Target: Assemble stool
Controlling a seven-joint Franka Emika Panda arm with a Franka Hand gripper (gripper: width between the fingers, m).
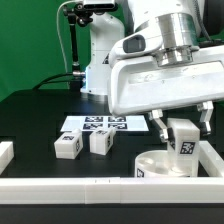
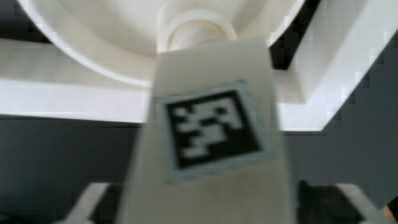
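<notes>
Exterior view shows you the gripper (image 1: 184, 128) letting go of one leg (image 1: 184, 143), upright with its lower end at the round seat (image 1: 155, 167), which lies at the exterior view's right; I judge that lines it up for its socket. The second leg (image 1: 67, 146) and third leg (image 1: 100, 142) lie beside the marker board (image 1: 95, 124)

- Exterior view: bright, even light from above; the white arm casing (image 1: 160, 80) and the seat (image 1: 160, 163) look nearly washed out.
- The black table (image 1: 30, 115) reads dark and dull.
- The loose legs (image 1: 68, 146) have bright tops and greyer sides.
- Wrist view: the leg (image 2: 205, 130) fills the middle of the frame, out of focus, tag edges smeared.
- The seat behind it glows pale and soft.
</notes>
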